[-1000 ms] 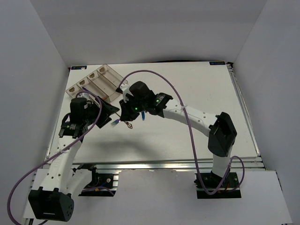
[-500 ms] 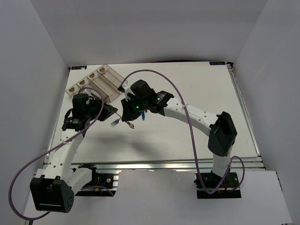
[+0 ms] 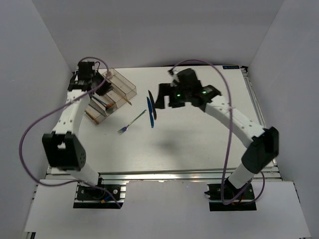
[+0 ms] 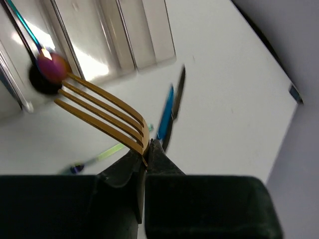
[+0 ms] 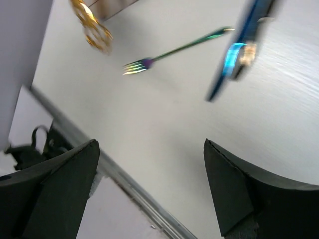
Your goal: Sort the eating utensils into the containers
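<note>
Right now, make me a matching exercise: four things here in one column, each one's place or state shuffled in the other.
1 slim gold metal fork
2 slim blue knife
3 iridescent metal spoon
4 right gripper

A open, empty
B inside the clear plastic tray
C pinched in the left gripper
D on white table beside black knife

Pairs: 1-C, 2-D, 3-B, 4-A

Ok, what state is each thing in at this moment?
left fingers: shut on gold fork
gold fork: gripped, tines sticking out by the tray
right fingers: open, holding nothing
blue knife: loose on the table
black knife: loose, alongside blue knife
iridescent fork: loose on the table
spoon: lying in the tray
tray: on the table, partly filled
</note>
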Robot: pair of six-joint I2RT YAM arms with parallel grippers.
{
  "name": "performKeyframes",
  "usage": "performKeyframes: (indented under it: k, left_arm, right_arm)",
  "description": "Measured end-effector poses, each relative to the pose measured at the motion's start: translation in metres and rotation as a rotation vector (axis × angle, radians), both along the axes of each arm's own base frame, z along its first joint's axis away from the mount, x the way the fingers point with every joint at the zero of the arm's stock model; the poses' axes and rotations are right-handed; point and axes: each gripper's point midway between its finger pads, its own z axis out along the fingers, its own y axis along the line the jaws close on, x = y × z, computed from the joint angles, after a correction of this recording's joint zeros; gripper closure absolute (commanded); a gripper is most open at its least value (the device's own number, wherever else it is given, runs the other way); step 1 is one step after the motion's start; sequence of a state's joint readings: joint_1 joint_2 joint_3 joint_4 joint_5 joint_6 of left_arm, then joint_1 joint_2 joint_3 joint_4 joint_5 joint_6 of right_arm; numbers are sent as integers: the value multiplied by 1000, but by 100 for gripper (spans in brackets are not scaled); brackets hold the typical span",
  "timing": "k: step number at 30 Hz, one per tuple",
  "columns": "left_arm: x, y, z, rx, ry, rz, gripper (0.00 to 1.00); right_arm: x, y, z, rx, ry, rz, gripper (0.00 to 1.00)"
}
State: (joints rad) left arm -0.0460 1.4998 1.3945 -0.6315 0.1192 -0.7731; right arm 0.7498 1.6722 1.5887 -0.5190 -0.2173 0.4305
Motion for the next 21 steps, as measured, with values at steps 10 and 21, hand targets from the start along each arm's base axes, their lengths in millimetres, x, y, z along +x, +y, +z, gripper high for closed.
performKeyframes:
  k: [10,21]
  left_arm:
    - [144,122,-90,170,189,178,100]
    - [168,105,-130,115,201,118,77]
  right_arm:
    - [-36,-95,16,-32,-7,-142,11]
    - [-58,-112,-3,-109,34,-107,11]
